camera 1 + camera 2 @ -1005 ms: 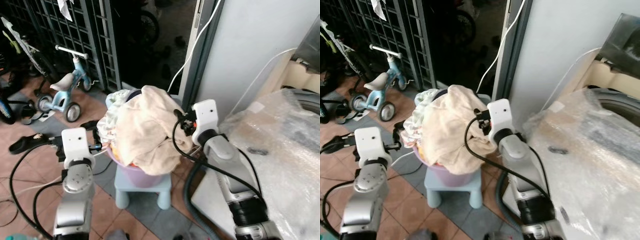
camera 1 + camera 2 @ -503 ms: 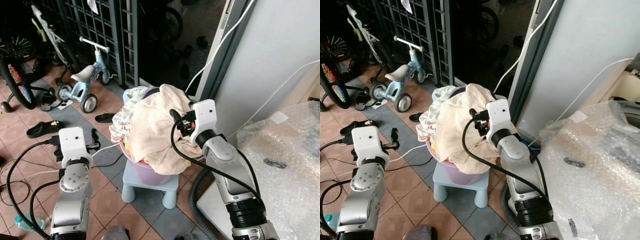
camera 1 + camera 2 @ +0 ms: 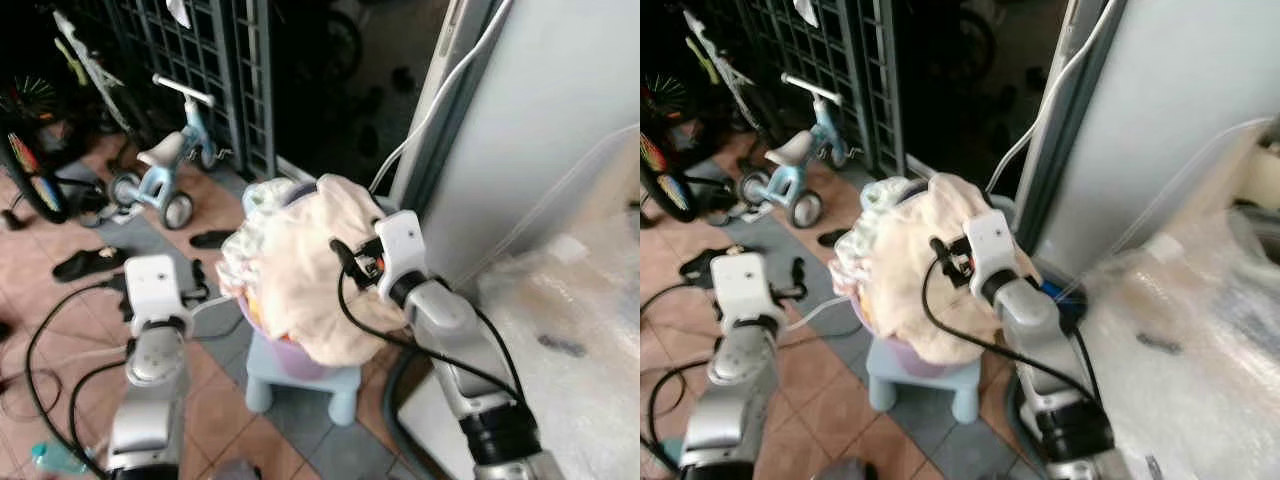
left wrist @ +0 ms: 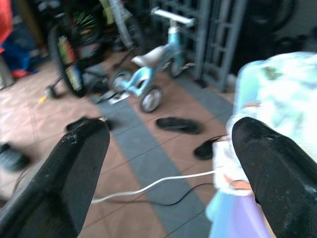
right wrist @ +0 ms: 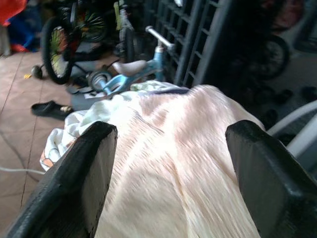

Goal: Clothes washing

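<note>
— Where's the laundry?

— A cream cotton cloth (image 3: 305, 275) heaped over the lilac plastic basin (image 3: 290, 362) on a pale blue plastic stool (image 3: 300, 385). My right pincer (image 5: 168, 163) hangs wide just above it; my left pincer (image 4: 168, 148) gapes beside.

— Risk?

— A snagged pull could tip the basin off.

A big heap of clothes (image 3: 305, 265) (a soft cream cloth on top) fills a purple tub (image 3: 292, 358), which sits on a small blue stool (image 3: 300, 385).
</note>
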You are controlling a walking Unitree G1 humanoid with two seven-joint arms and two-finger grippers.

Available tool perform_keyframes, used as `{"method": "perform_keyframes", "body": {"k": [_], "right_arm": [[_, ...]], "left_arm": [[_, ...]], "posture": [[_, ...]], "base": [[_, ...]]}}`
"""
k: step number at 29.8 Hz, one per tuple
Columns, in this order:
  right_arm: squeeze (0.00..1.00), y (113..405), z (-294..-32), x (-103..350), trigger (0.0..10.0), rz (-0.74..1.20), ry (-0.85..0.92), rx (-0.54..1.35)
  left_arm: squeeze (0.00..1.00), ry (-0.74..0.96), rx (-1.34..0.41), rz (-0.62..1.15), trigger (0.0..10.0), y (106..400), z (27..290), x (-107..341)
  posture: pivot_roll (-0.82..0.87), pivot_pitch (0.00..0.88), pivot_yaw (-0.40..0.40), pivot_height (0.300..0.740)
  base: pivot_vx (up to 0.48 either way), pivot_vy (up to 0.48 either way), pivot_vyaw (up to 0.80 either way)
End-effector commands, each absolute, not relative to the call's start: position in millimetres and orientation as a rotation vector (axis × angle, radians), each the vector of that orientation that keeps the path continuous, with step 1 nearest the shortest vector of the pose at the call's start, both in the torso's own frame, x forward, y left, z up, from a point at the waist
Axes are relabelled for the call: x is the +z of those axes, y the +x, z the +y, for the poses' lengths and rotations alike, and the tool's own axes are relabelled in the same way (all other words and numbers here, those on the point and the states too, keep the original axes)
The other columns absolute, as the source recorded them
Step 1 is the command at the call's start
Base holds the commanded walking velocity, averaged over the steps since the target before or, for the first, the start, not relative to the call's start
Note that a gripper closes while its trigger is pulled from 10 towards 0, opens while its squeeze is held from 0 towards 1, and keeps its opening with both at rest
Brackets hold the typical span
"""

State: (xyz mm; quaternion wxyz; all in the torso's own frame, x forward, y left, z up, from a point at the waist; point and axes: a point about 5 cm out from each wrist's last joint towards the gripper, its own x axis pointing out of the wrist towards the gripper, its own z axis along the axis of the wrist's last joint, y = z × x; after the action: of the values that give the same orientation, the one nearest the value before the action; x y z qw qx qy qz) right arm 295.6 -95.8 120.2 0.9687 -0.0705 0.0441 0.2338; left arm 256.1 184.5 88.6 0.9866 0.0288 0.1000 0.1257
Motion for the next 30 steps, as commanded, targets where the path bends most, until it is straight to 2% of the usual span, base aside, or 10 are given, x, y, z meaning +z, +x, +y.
{"method": "perform_keyframes", "body": {"k": [1, 8, 19, 30], "right_arm": [[0.00, 296, -94, 122, 10.0, 0.085, -0.138, 0.472], [0.00, 299, -104, 116, 10.0, 0.132, -0.134, 0.418], [0.00, 304, -108, 111, 10.0, 0.170, -0.148, 0.384], [0.00, 297, -112, 103, 10.0, 0.218, -0.205, 0.461]], "left_arm": [[0.00, 0.060, 0.258, 0.214, 10.0, 254, 187, 87], [0.00, 0.060, 0.248, 0.215, 10.0, 253, 187, 87], [0.00, 0.045, 0.245, 0.233, 10.0, 245, 189, 87], [0.00, 0.073, 0.287, 0.253, 10.0, 238, 195, 91]], "posture": [[0.02, 0.000, -0.037, 0.740], [0.03, 0.000, -0.043, 0.740], [0.04, 0.000, -0.038, 0.740], [0.06, 0.014, -0.047, 0.740]], "base": [[0.000, 0.000, 0.00], [0.000, 0.000, 0.00], [0.334, 0.000, 0.00], [0.000, 0.000, 0.00]]}}
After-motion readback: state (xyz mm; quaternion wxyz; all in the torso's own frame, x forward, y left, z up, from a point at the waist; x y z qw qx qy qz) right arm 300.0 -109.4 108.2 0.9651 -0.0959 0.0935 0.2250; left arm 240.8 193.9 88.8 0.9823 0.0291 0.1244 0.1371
